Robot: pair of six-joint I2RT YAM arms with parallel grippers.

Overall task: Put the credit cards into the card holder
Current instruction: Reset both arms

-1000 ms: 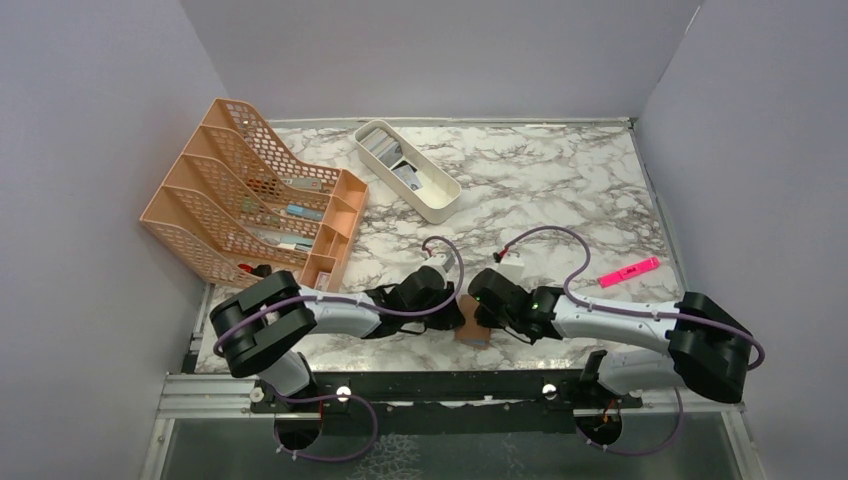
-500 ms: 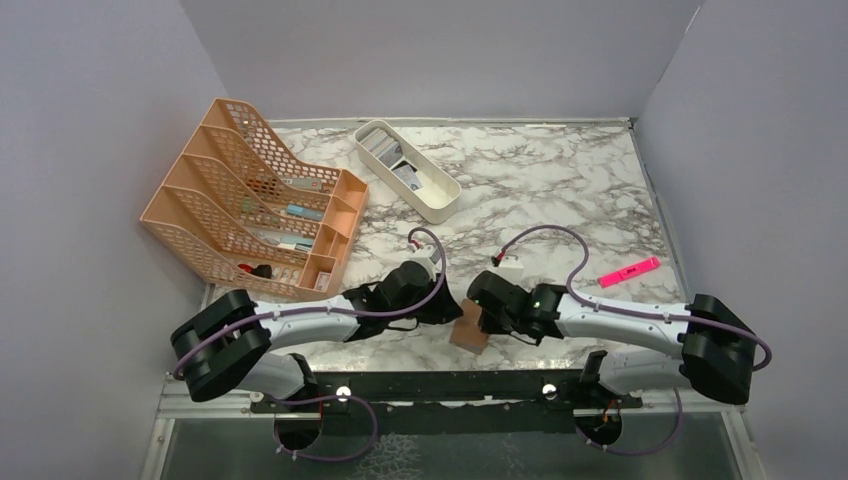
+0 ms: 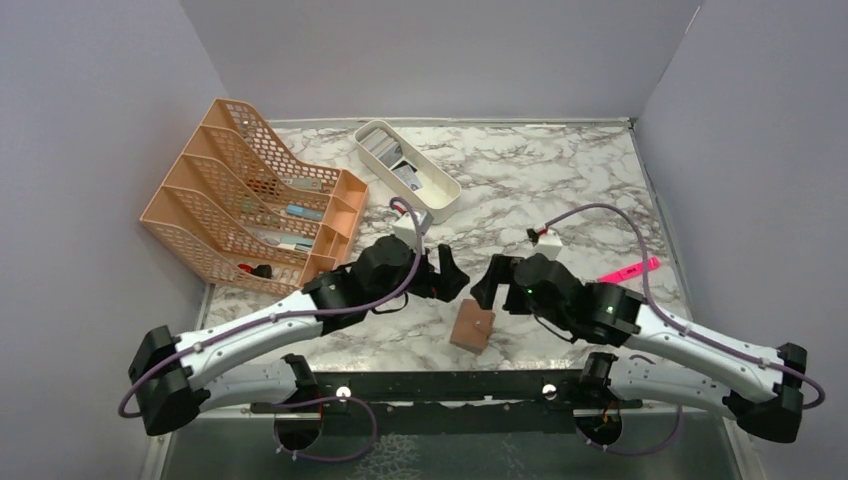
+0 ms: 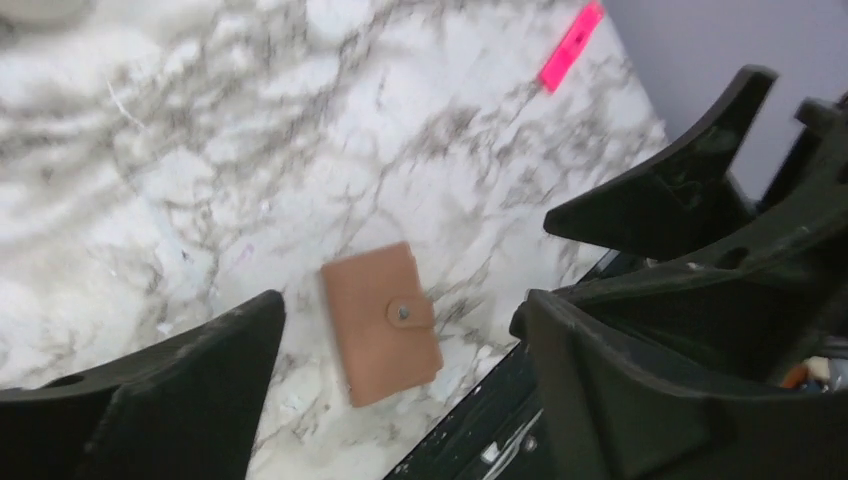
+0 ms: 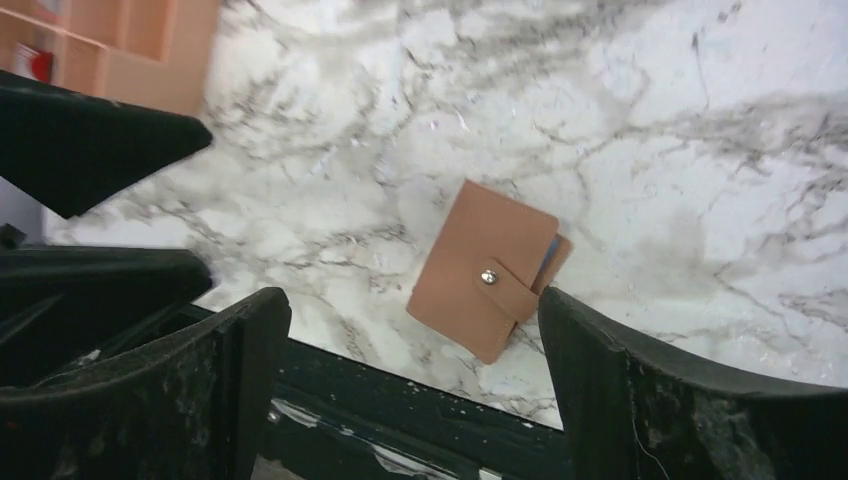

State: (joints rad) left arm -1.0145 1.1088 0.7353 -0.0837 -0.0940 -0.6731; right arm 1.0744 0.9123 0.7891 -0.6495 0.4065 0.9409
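Observation:
The tan card holder (image 3: 472,327) lies shut on the marble table near its front edge, its snap flap closed. In the right wrist view a thin blue card edge (image 5: 553,250) peeks from the card holder (image 5: 485,272). More credit cards (image 3: 384,148), grey ones, lie in the white tray. My left gripper (image 3: 452,277) hangs open above and left of the holder, my right gripper (image 3: 486,284) open above and right of it. Neither touches it. Seen from the left wrist, the holder (image 4: 382,322) lies below the wide-apart fingers of the left gripper (image 4: 400,305). The right gripper (image 5: 410,300) is empty too.
The white oblong tray (image 3: 437,207) stands at the back centre. An orange mesh file rack (image 3: 235,200) fills the left side. A pink highlighter (image 3: 630,270) lies to the right. The table's black front rail (image 3: 440,385) runs just below the holder.
Both grippers have opened wide and lifted up and back from the card holder, which now lies free on the table. Both arms have stretched out.

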